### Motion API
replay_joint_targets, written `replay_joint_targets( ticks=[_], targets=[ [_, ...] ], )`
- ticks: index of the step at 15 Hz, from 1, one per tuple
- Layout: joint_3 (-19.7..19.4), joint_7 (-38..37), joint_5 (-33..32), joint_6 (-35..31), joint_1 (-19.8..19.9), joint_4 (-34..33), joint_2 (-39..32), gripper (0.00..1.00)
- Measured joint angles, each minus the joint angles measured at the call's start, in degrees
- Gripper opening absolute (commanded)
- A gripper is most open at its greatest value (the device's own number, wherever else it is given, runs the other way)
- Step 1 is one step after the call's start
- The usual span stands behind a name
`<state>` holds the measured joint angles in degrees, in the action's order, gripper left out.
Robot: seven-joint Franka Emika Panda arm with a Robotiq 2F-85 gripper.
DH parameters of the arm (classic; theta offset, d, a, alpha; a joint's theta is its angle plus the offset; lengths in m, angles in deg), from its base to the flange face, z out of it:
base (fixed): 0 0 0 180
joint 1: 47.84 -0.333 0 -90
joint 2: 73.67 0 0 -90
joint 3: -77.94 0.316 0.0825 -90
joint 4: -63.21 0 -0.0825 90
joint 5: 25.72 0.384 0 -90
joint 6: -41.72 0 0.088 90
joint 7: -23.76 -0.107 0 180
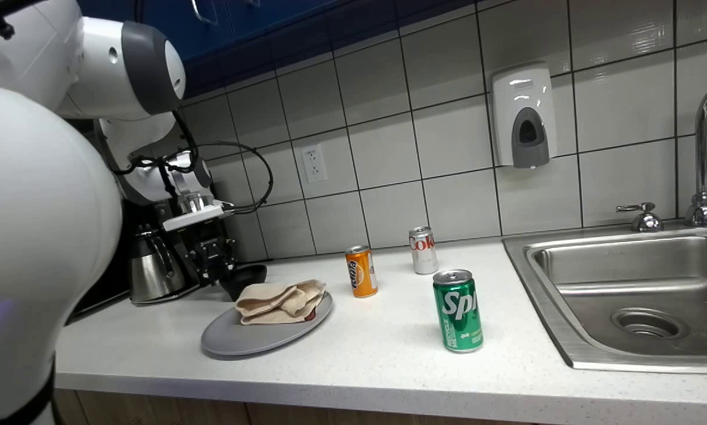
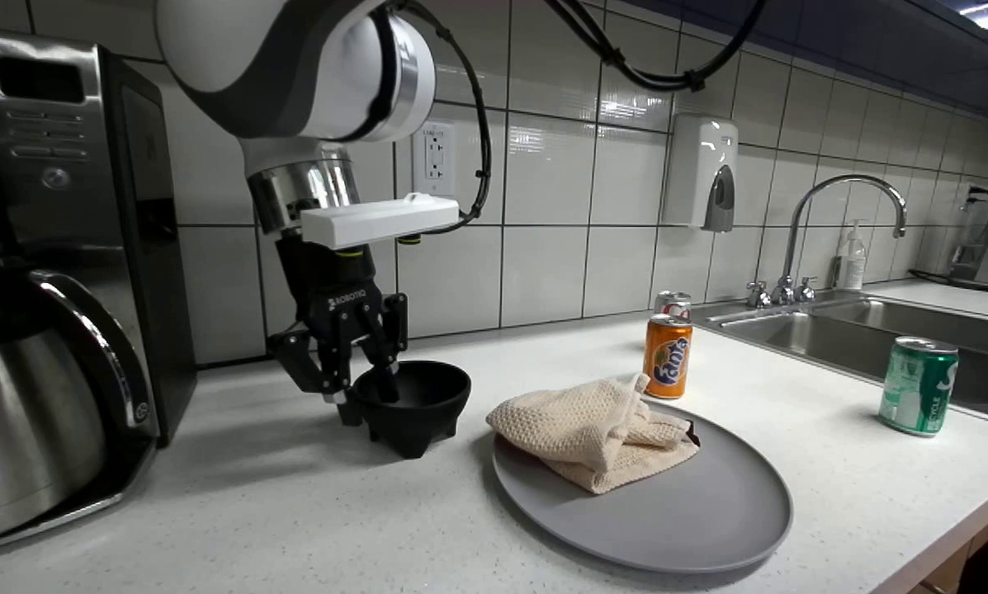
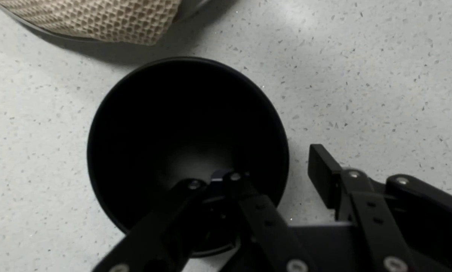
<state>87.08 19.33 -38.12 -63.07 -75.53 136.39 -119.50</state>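
Note:
My gripper [image 2: 370, 402] is open and low at a small black footed bowl [image 2: 418, 425]. In the wrist view, the gripper [image 3: 280, 173] straddles the rim of the bowl [image 3: 176, 98]. One finger is inside the bowl; the other is outside, with countertop visible between it and the rim. The fingers are not closed on the wall. The bowl stands upright on the white counter and looks empty, though its inside is very dark. Beside it, a folded beige cloth [image 2: 584, 425] lies on a round grey plate [image 2: 683, 536]. A small dark reddish bit shows under the cloth's edge.
An orange Fanta can [image 1: 362, 273], a silver Coke can [image 1: 423, 252] and a green Sprite can [image 1: 459, 316] stand toward the steel sink [image 1: 545, 301]. A coffee maker [image 2: 56, 124] with a steel carafe [image 2: 31, 421] stands beside the gripper. The tiled wall [image 2: 543, 264] is behind.

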Motion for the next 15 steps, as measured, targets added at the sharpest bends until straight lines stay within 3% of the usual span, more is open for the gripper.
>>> replay_joint_targets(
  ticks=[3, 9, 15],
  targets=[
    [0.0, -0.2, 0.0, -0.2, 0.0, -0.3, 0.6, 0.99],
    [-0.1, -3.3, 0.1, -2.5, 0.0, 2.6, 4.8, 1.0],
    [-0.2, -8.3, 0.1, -6.5, 0.6, 13.7, 13.2, 1.0]
  ],
)
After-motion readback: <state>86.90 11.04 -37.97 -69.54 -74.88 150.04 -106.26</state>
